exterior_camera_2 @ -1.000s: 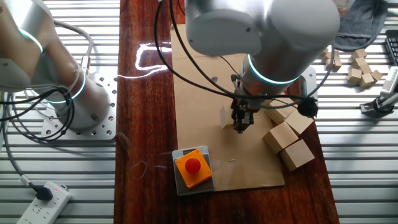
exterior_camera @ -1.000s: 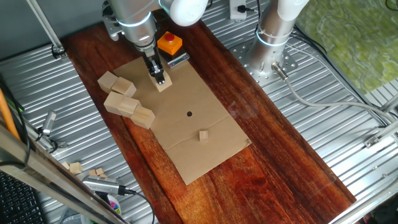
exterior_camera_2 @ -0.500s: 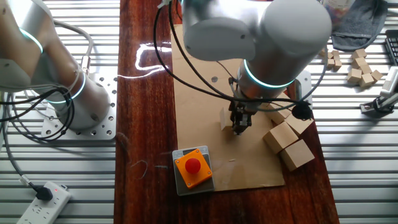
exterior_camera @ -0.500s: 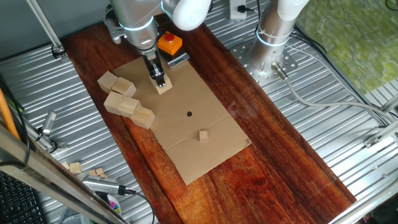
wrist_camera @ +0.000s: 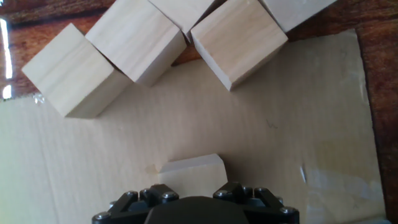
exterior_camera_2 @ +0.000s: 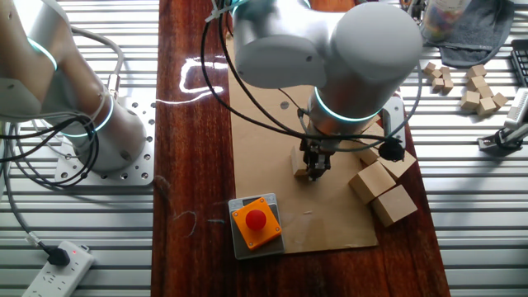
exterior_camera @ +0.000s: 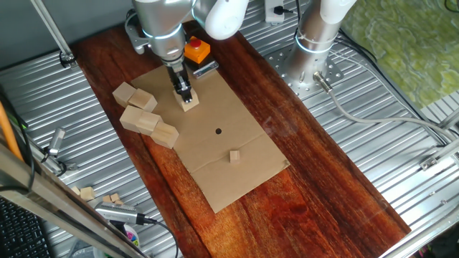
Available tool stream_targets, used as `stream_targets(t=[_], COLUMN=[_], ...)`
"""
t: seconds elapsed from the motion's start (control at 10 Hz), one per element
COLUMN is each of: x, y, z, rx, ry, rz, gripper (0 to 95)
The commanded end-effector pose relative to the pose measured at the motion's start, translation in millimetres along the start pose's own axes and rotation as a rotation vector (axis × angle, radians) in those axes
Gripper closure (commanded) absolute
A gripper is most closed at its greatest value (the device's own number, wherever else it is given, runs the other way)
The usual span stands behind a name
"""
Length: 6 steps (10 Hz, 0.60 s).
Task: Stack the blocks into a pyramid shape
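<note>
One block [wrist_camera: 191, 171] clamped in gripper [exterior_camera: 186, 97] over the cardboard sheet [exterior_camera: 229, 136]; four more blocks [exterior_camera: 143, 115] clustered left, orange button box [exterior_camera_2: 254, 222] near.

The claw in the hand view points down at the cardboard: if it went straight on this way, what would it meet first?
Most likely the small wooden block right at the claw, which lies on the cardboard sheet. Whether the claw already touches or grips it, the pictures do not show; the larger blocks lie off to the side.
</note>
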<state>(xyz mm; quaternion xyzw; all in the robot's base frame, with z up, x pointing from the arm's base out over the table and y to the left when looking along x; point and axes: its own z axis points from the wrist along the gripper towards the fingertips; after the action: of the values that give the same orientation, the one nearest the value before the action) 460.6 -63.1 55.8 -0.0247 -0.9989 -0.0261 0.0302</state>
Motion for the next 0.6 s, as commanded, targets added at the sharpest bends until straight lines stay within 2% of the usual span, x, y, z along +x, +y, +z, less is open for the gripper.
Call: stream_targets(t=[0.1, 0.2, 0.3, 0.6], x=[0.4, 0.4, 0.5, 0.5], y=[-0.1, -0.1, 0.0, 0.1], z=[1.0, 1.2, 1.8, 2.8], rx=[-0.002, -0.002, -0.007, -0.004], ry=[-0.006, -0.005, -0.004, -0.002], rz=[-0.017, -0.020, -0.031, -0.028], gripper=[95.0, 95.0, 76.0, 76.0])
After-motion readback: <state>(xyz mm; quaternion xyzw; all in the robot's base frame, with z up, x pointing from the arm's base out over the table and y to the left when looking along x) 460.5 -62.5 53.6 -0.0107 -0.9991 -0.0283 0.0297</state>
